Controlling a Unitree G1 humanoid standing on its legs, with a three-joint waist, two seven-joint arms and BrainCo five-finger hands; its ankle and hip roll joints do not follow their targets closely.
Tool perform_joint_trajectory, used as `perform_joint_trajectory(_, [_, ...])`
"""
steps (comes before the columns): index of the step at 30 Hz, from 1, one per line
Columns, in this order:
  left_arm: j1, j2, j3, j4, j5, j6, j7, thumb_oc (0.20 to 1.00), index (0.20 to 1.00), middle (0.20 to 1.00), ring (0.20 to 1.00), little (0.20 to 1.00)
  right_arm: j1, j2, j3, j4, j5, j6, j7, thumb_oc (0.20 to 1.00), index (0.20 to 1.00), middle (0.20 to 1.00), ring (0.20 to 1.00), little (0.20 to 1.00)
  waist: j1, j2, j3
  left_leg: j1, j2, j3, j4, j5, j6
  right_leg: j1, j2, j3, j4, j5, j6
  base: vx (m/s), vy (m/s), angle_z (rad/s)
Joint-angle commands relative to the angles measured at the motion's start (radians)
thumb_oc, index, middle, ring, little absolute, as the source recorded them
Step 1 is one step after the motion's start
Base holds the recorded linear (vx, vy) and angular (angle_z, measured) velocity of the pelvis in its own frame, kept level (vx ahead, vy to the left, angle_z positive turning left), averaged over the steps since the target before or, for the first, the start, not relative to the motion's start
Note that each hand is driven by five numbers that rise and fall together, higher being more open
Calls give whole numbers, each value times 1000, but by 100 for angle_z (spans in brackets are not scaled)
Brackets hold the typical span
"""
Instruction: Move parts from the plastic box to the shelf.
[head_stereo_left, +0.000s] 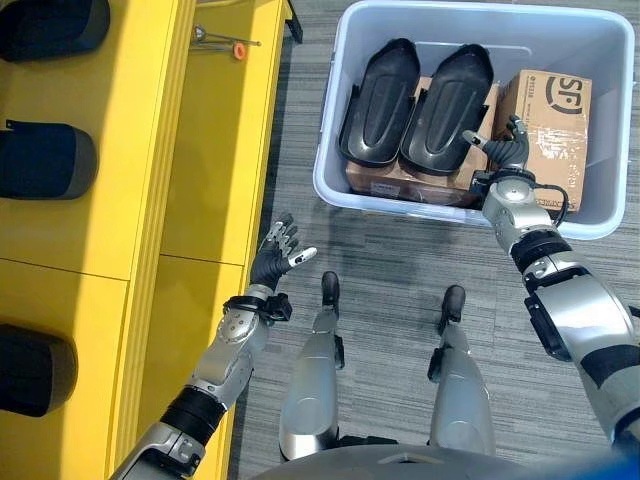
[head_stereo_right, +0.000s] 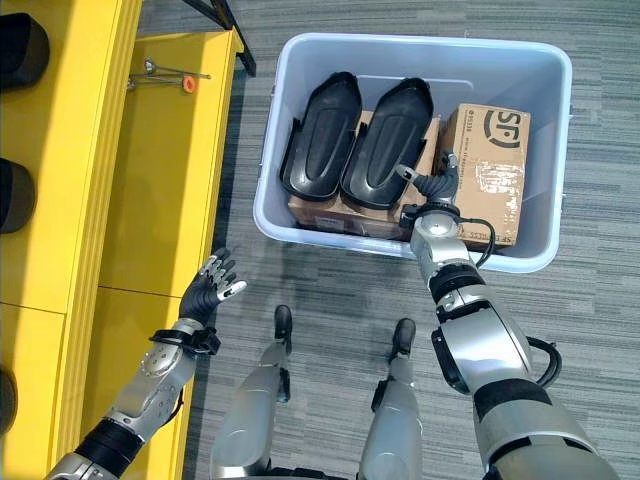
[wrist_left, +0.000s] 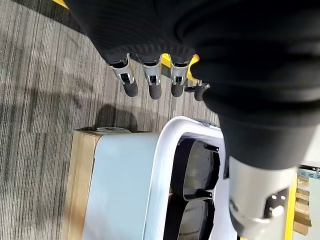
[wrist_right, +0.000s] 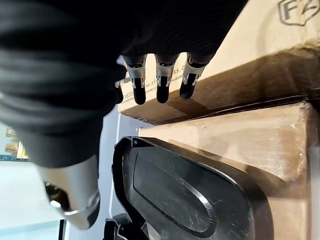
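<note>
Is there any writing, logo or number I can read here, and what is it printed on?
Cardboard box, top: one large dark logo mark, with the letters "SF". The fine print near it is too small to read.
Lower cardboard box under the black parts, side label: too small to read.
Plastic box, yellow shelf, black parts: no print that I can see.
</note>
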Motion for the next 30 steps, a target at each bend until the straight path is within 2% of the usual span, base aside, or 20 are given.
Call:
perform_joint_trajectory(1, [-5,37,-41,-75,-9,-57,22,1000,1000,1000,1000,1000,-92,-34,15,-72,-34,-27,-14,1000,1000,1000,1000,1000,15,-22,4,-2,-2,-31,114,-125,10,-153,-61,19,174,-32,13,0,0,0])
perform_joint_trajectory(10, [-5,49,-39,-76,-20,-60,31,1000,1000,1000,1000,1000,-118,-19,20,-75,-31,-28,-21,1000,1000,1000,1000,1000,14,-37,11,-11,-4,-36,122,-129,11,-149,-63,20,167,-26,12,-5,2,5])
perform_joint_trajectory(17, [-15,54,-49,-78,-18,-63,28,1000,1000,1000,1000,1000,-155,-26,2,48,19,-17,1,1000,1000,1000,1000,1000,21,-28,22,-21,-9,-40,124,-128,10,-154,-63,18,165,-25,13,-1,1,1])
perform_joint_trajectory(30, [-34,49,-62,-68,-13,-67,40,1000,1000,1000,1000,1000,-179,-38,18,80,4,-6,11,1000,1000,1000,1000,1000,33,-10,42,-50,-13,-45,129,-122,11,-180,-64,14,175,-28,15,0,-4,1])
